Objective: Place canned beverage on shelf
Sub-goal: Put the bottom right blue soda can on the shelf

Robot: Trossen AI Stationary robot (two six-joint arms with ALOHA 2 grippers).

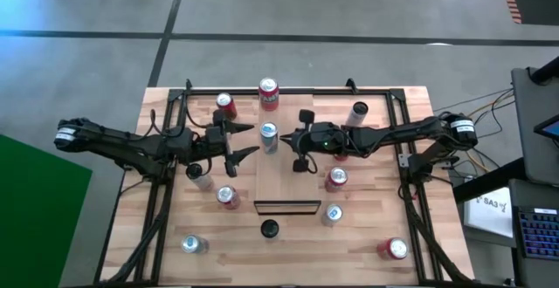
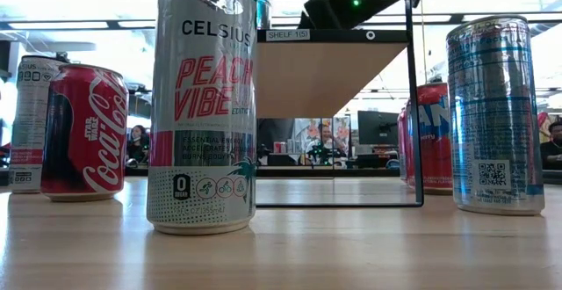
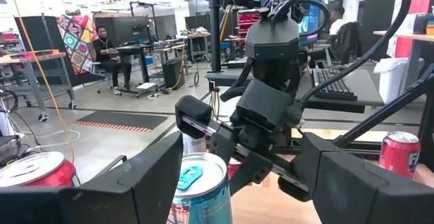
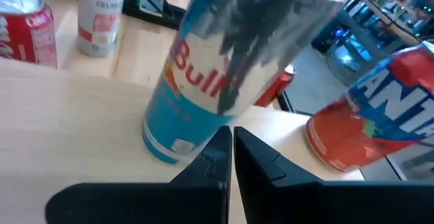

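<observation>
Light wood is the shelf (image 1: 284, 170) in the high view; a blue can (image 1: 268, 136) stands upright at its left edge. The left gripper (image 1: 247, 140) has its fingers spread, just beside the can. The right gripper (image 1: 293, 139), clenched and empty, is at the can's other side. In the left wrist view the can top (image 3: 201, 174) sits between the open fingers (image 3: 135, 183), without a grip. In the right wrist view the closed fingertips (image 4: 218, 157) are near the can (image 4: 217, 75).
</observation>
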